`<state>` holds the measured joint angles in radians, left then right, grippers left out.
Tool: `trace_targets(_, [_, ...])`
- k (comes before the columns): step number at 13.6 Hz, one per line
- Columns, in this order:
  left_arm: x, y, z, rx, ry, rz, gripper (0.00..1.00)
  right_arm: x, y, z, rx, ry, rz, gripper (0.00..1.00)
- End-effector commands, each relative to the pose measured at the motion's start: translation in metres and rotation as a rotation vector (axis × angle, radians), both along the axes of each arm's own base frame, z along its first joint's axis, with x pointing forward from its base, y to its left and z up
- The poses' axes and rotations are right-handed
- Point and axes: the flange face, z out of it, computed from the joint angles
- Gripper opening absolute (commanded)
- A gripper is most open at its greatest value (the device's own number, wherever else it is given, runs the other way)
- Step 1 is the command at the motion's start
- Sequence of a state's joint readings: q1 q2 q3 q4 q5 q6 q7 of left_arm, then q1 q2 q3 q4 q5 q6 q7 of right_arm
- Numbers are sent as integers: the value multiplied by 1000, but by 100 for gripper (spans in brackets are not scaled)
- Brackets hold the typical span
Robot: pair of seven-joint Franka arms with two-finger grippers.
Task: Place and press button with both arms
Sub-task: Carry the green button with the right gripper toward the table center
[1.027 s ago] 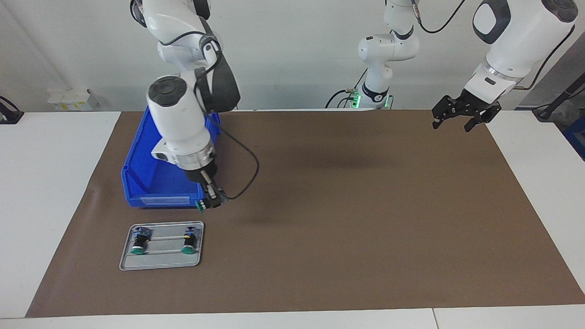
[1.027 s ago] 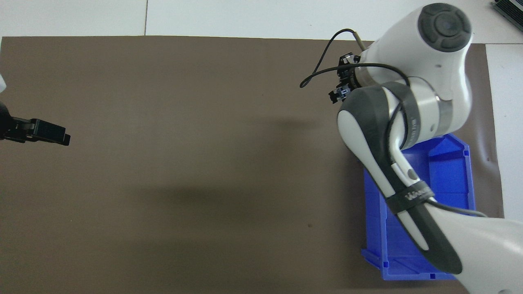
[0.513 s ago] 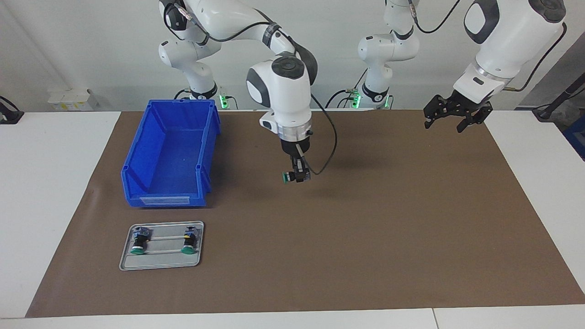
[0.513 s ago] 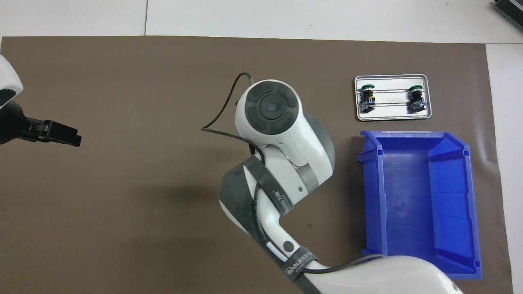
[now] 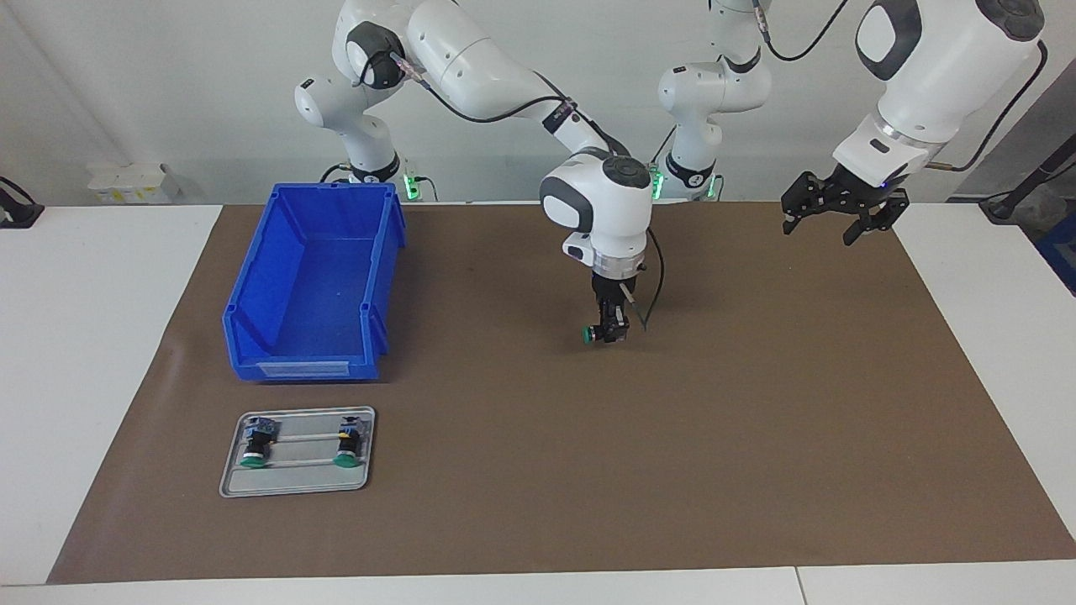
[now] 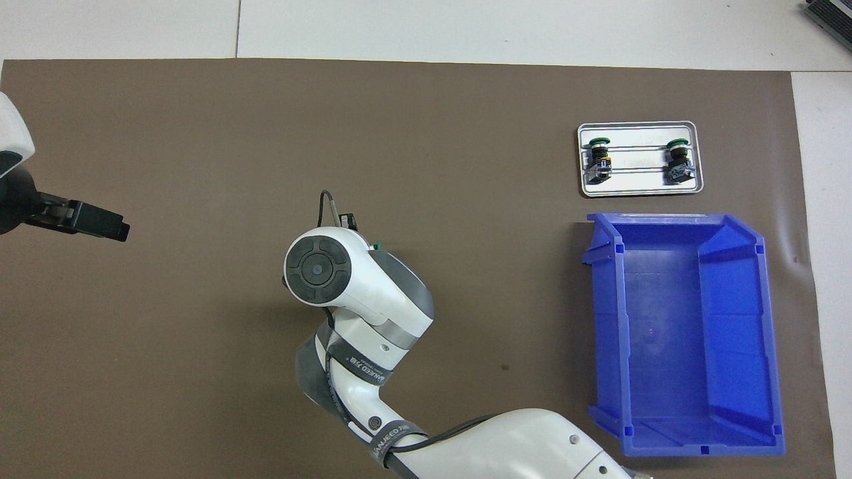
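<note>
**Button Carried to Mid-Mat**

While the left gripper (image 5: 842,220) waited with jaws spread over the left arm's end of the surface, the right gripper (image 5: 607,331) pinched the button (image 5: 588,334) just above mid-mat. Tilted sideways, it risked toppling on release. A second earlier it hung beside the blue bin (image 5: 313,286).

A white table (image 5: 101,353) is covered over most of its top by a brown mat (image 5: 756,437), with bare white strips left at both ends and along the near edge. A seam is seen in the white surface at the near edge. A plain pale wall (image 5: 168,84) stands at the far side. A small white box (image 5: 126,181) is set against it at the left. The scene is evenly lit, and soft shadows are cast on the mat.
</note>
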<state>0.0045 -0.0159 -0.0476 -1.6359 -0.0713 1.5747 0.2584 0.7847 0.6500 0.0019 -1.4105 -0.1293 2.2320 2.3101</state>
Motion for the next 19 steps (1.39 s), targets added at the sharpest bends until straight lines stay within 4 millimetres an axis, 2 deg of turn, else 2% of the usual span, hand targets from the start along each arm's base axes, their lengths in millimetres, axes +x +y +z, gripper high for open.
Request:
trace_targets(1, [-7, 6, 1, 11, -16, -58, 100, -3, 7, 7, 13, -31, -8, 0])
trace_targets(5, [-7, 6, 1, 7, -24, -139, 100, -6, 7, -2, 23, -25, -48, 0])
trace_targets(8, [-5, -8, 0, 1, -50, -184, 100, -21, 12, -17, 24, -12, -65, 0])
trace_targets(12, [-6, -12, -8, -19, -65, -335, 100, -27, 13, -21, 27, -11, -68, 0])
trace_targets(14, [-9, -29, -12, -19, -84, -413, 100, -31, 12, -26, 38, -16, -65, 0])
trace_targets(15, [-8, -30, -16, -19, -91, -447, 100, -31, 10, -28, 48, -18, -75, 13])
trace_targets(16, [-10, -32, -24, -21, -82, -488, 100, -32, 11, -29, 48, -17, -83, 70])
trace_targets(17, [-14, -41, -26, -23, -80, -555, 100, -32, 10, -27, 39, -16, -81, 100])
trace_targets(19, [-17, -48, -32, -30, -78, -700, 100, -31, 9, -22, -10, -24, -51, 100])
